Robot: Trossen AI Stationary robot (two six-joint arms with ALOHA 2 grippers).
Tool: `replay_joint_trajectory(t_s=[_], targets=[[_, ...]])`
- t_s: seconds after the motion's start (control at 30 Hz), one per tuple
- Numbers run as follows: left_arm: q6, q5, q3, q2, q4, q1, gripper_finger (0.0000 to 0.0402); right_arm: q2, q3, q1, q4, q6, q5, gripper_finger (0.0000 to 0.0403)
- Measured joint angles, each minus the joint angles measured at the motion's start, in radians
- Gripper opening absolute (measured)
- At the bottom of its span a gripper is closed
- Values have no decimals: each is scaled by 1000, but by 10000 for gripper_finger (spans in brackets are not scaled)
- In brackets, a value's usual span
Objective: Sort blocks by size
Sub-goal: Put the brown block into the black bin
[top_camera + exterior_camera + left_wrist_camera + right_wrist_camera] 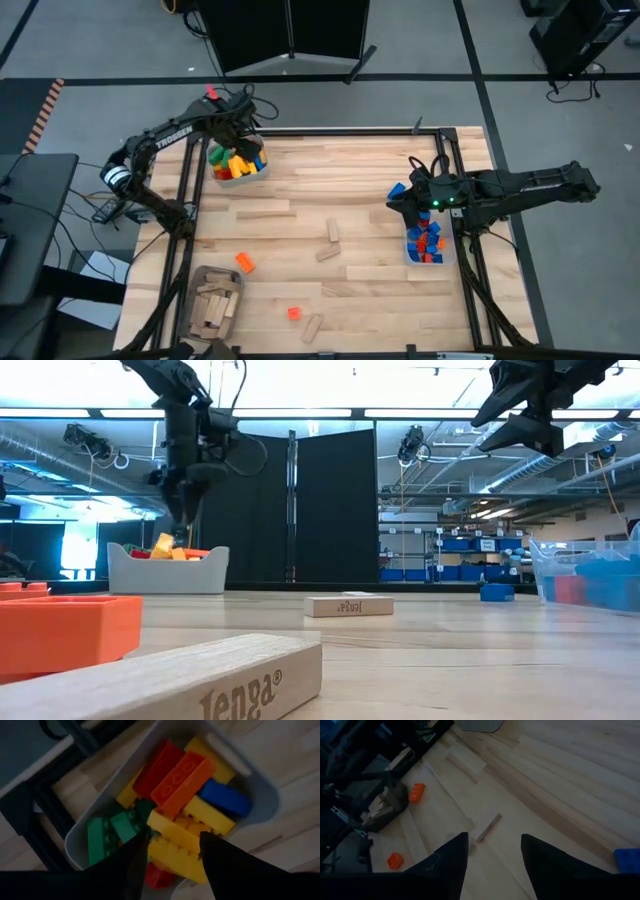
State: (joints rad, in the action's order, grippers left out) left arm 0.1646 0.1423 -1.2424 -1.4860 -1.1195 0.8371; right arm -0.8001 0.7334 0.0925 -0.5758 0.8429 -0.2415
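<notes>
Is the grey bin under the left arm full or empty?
Nearly full. The grey bin holds piled bricks, red, orange, yellow, green and blue, up to about its rim; in the low view some stick out above its rim.

left gripper (170, 852): fingers apart, pointing down | right gripper (492, 855): fingers apart, raised

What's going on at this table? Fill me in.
Two robot arms are sorting blocks into bins. The left gripper hangs over the grey bin at the table's far left, jaws apart over the big yellow brick on the pile. The right gripper hovers, jaws apart and empty, beside the clear bin of small red and blue bricks. Still loose on the table: two orange bricks, a blue brick and several wooden pieces. Other wooden pieces fill a bin at the near left.
</notes>
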Motion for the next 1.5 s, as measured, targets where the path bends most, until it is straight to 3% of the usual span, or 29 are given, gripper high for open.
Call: replay_joint_trajectory(t_s=[0.3,0.47,0.7,0.93,1.2,1.4,1.5], targets=[[46,-5,-211,1,-56,-87,188,0,0,0,1,-16,-1,197],[53,-4,-251,2,-42,-177,188,-10,0,0,33,-83,-9,199],[19,5,-191,4,-15,-356,188,-96,0,0,206,-282,38,205],[29,6,-1,73,197,-510,188,-229,19,-15,376,-371,85,249],[138,-3,231,188,375,-618,188,-510,333,-22,97,-411,-1,280],[187,-6,291,199,409,-673,188,-753,609,-26,-155,-393,-52,272],[186,-6,296,199,411,-692,188,-840,685,-31,-228,-280,-52,265]])
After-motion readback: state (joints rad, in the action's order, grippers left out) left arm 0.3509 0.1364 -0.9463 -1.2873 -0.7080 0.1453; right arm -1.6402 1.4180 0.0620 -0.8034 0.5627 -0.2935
